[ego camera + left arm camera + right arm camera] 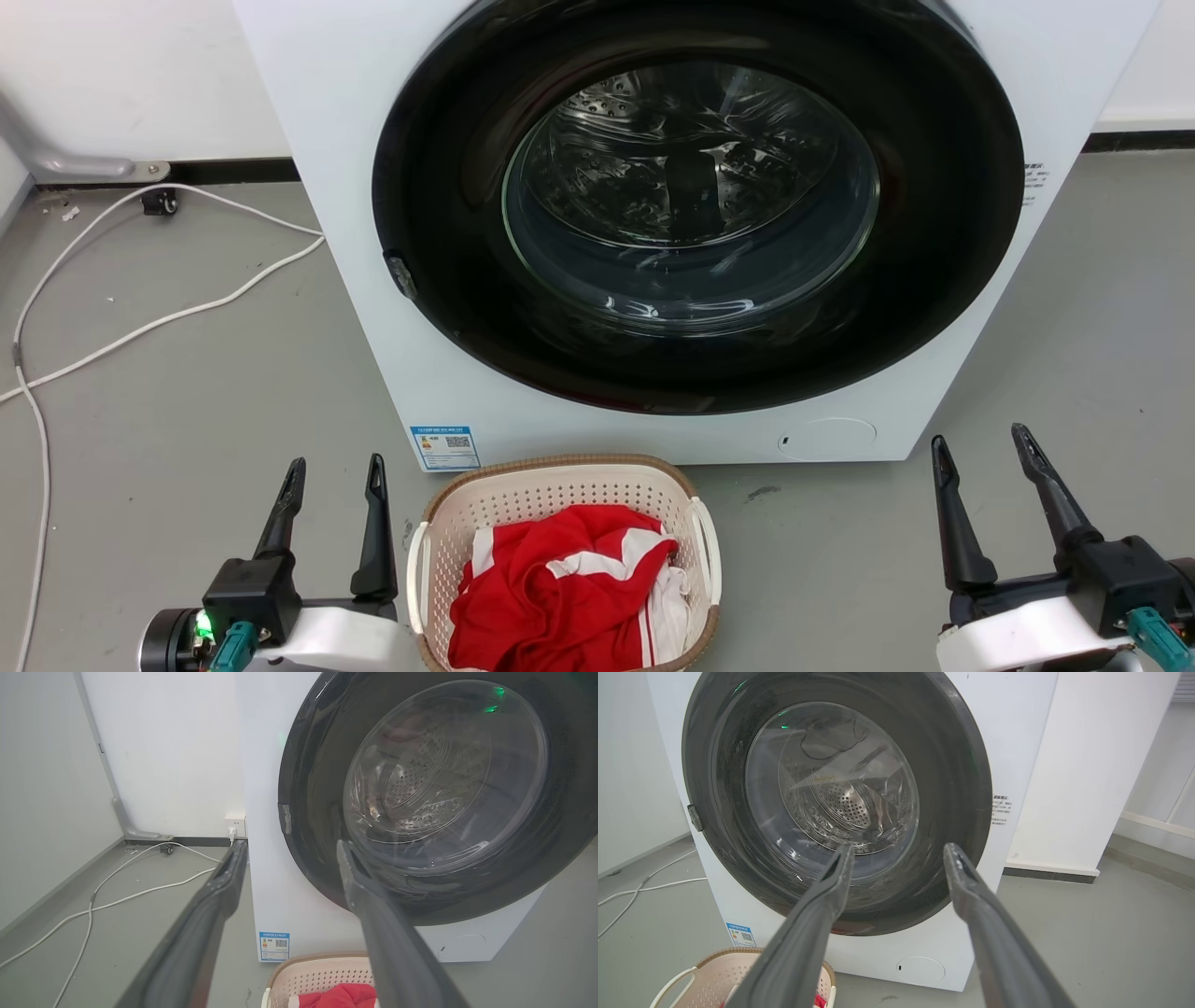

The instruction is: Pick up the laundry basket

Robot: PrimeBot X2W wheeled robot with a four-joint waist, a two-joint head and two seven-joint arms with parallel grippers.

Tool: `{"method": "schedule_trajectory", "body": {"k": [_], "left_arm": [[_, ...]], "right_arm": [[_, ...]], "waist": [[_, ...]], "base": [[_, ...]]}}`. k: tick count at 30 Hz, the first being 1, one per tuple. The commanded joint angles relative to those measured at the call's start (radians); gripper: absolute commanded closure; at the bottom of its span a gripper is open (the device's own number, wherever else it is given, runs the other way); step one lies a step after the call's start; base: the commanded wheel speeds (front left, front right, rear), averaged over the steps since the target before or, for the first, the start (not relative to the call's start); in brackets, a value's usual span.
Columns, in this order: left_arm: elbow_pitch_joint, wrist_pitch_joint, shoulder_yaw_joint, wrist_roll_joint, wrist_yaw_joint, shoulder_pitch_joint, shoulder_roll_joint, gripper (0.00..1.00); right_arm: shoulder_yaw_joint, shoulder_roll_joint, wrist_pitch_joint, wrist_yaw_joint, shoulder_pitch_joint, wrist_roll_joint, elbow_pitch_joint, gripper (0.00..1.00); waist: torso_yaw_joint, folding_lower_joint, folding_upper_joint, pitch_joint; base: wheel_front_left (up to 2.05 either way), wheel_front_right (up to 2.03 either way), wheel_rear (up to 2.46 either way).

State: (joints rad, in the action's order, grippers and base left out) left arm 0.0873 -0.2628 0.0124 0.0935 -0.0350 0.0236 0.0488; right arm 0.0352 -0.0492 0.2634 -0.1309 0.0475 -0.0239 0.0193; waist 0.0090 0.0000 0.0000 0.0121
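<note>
The laundry basket (551,493), cream with perforated walls, a brown rim and white side handles, stands on the grey floor just in front of the washing machine. It holds red and white cloth (569,588). Its far rim shows at the bottom of the left wrist view (317,963) and its left part in the right wrist view (710,970). My left gripper (334,469) is open just left of the basket, apart from it. Well off to the basket's right, my right gripper (980,443) is open too. Nothing lies between either pair of fingers.
A white front-loading washing machine (653,233) with a shut dark round door stands directly ahead. White cables (140,327) trail over the floor at the left, near the wall. A white wall panel (1087,765) stands right of the machine.
</note>
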Motion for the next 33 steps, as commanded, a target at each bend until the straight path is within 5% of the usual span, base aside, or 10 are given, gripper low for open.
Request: {"method": "schedule_trajectory", "body": {"k": [1,19,33], "left_arm": [[0.007,-0.003,0.005,-0.001,-0.003,-0.001,0.003,0.00],[0.351,-0.003,0.074,-0.012,-0.085,-0.247,0.060,0.00],[0.738,-0.003,-0.016,0.003,-0.095,-0.534,0.134,0.00]], "right_arm": [[-0.003,-0.002,0.002,0.000,0.000,0.008,0.001,0.00],[-0.156,-0.001,0.002,0.000,-0.246,-0.111,0.282,0.00],[-0.293,-0.001,0.002,0.000,-0.561,-0.143,0.725,0.00]], "waist": [[0.000,0.0000,0.0000,0.003],[0.008,0.0000,0.0000,0.199],[-0.006,0.0000,0.0000,0.433]], "base": [[0.00,0.00,0.00],[0.00,0.00,0.00],[0.00,0.00,0.00]]}}
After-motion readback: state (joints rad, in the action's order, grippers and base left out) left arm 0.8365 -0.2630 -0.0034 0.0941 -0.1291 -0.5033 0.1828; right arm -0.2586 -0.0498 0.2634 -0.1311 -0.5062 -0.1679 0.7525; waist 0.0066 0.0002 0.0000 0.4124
